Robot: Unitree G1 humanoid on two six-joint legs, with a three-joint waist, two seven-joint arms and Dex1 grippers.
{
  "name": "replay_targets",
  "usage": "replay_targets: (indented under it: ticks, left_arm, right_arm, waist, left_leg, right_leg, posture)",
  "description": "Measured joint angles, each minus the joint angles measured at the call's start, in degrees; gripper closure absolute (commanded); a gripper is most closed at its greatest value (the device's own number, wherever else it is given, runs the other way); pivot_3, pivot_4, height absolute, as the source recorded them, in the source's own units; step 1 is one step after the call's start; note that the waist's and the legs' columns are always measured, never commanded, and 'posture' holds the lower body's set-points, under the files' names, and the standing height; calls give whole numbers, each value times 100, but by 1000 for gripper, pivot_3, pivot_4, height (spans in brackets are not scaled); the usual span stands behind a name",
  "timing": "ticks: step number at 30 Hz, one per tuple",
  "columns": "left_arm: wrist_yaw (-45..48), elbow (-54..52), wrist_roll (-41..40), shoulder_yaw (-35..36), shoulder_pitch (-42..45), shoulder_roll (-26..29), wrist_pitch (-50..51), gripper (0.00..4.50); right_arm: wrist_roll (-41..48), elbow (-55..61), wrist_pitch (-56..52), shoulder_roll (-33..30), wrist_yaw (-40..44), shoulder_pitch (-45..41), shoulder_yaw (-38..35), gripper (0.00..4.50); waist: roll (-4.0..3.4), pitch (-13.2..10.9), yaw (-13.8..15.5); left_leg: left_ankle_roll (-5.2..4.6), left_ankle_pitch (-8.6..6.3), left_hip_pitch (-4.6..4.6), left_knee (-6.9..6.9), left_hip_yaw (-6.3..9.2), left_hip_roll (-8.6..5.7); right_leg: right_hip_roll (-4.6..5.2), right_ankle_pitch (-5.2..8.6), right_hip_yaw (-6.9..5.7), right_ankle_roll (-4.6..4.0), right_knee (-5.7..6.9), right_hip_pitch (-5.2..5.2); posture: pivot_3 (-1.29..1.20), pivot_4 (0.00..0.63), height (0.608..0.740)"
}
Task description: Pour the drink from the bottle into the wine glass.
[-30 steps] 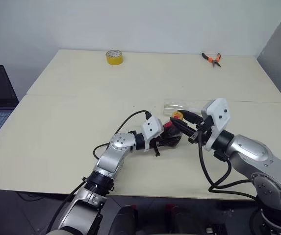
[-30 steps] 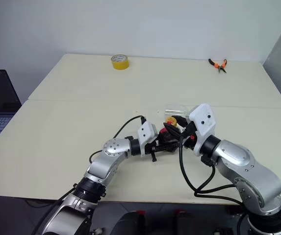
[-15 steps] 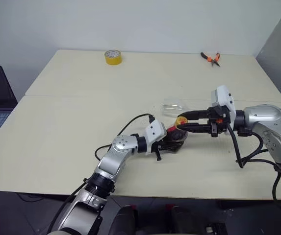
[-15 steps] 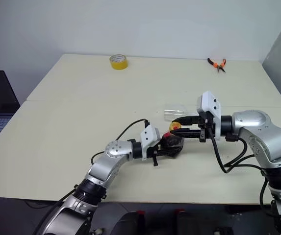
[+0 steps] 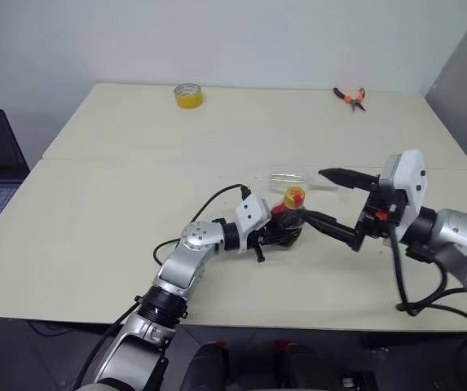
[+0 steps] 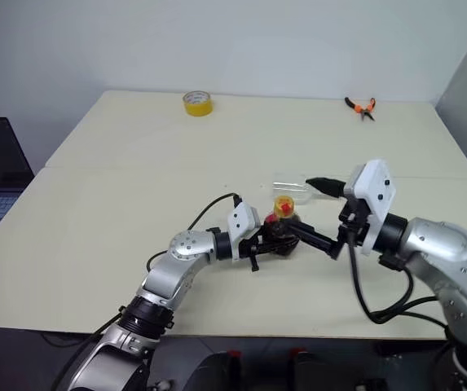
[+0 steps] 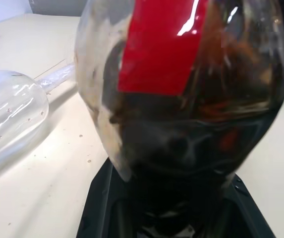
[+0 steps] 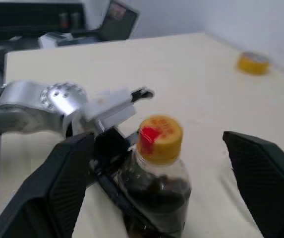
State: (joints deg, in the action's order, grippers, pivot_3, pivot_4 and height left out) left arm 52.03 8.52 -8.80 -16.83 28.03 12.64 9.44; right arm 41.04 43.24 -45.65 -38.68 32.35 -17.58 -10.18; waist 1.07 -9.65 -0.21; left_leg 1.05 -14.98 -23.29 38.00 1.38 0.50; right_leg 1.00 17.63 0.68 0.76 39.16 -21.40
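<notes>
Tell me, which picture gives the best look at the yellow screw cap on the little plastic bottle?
The right wrist view: the yellow screw cap sits close, between the open right gripper fingers. The two head views show it as a small yellow spot; the left wrist view shows the bottle's dark body and red label.

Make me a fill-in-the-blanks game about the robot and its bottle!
1. The bottle of dark drink wears a cap coloured ____.
2. The left gripper is shut on the ____.
3. The wine glass is not standing up; it is ____ on the table.
4. The right gripper, near the cap, has its fingers ____.

Missing words: yellow; bottle; lying; open
</notes>
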Motion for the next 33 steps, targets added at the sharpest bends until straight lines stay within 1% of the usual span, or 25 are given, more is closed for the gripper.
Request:
replay_targets:
  ticks: [2,6,9,11,14,20,22,24,27,33]
  left_arm:
    - [0,40,1,-5,3,-43,-9,3583]
    - [21,63,3,-10,11,-56,-50,3583]
    - [60,119,4,-25,39,-68,-121,3583]
    - [57,136,13,-26,55,-67,-130,3583]
    - [45,154,22,-28,77,-73,-130,3584]
    - [-10,153,41,-46,81,-104,-129,3599]
    - [-12,154,46,-62,79,-94,-129,3600]
    - [-7,158,62,-72,74,-37,-128,3600]
    - [7,157,60,-25,72,48,-135,3600]
    - [17,157,58,-21,72,44,-141,3600]
  right_arm:
    - [-254,265,-59,343,-653,-22,255,21]
    - [-754,356,-119,653,-1325,-164,858,21]
    - [-1308,92,21,790,-1576,-206,1371,21]
    - [-1510,-119,96,803,-1627,-208,1372,21]
    - [-1541,-148,169,767,-1576,-204,1367,21]
    - [-1435,-118,219,735,-1366,-33,1088,21]
    - [-1230,-41,219,704,-1220,205,828,21]
    - [-933,94,190,567,-987,548,474,21]
    - [-677,111,77,407,-856,794,43,21]
    - [-76,186,-134,2,-500,1025,-287,21]
  waist:
    - [0,0,-10]
    - [-1,0,-8]
    - [0,0,-4]
    - [0,0,6]
    - [0,0,10]
    - [0,0,7]
    - [0,0,14]
    - [0,0,19]
    - [0,0,7]
    - [0,0,-2]
  left_leg:
    - [0,0,3,-2,1,1]
    - [1,1,2,-3,-2,0]
    - [2,1,0,-2,-3,-3]
    - [1,1,-1,-2,-4,-5]
    - [1,1,-3,-2,-2,-4]
    - [0,0,-2,-2,-1,-4]
    - [0,0,-4,-3,1,-4]
    - [0,0,-6,-2,0,-5]
    - [-1,0,-3,-1,-1,-4]
    - [-1,0,0,-5,-3,0]
  right_leg:
    - [-4,0,0,0,4,-2]
    - [-4,1,4,0,0,-2]
    - [-3,1,5,0,-4,-3]
    - [0,1,4,0,-6,-2]
    - [0,1,3,0,-6,-3]
    - [-1,1,1,0,-5,-3]
    - [-1,1,-2,0,-7,-2]
    - [0,1,-1,0,-8,-2]
    - [-1,0,2,0,-4,-2]
    - [-7,1,5,-1,-5,-2]
  posture:
    - [0,150,740]
    - [0,150,740]
    - [0,150,740]
    - [0,150,740]
    - [0,150,740]
    - [0,150,740]
    - [0,150,740]
    - [0,150,740]
    - [0,150,740]
    - [0,150,740]
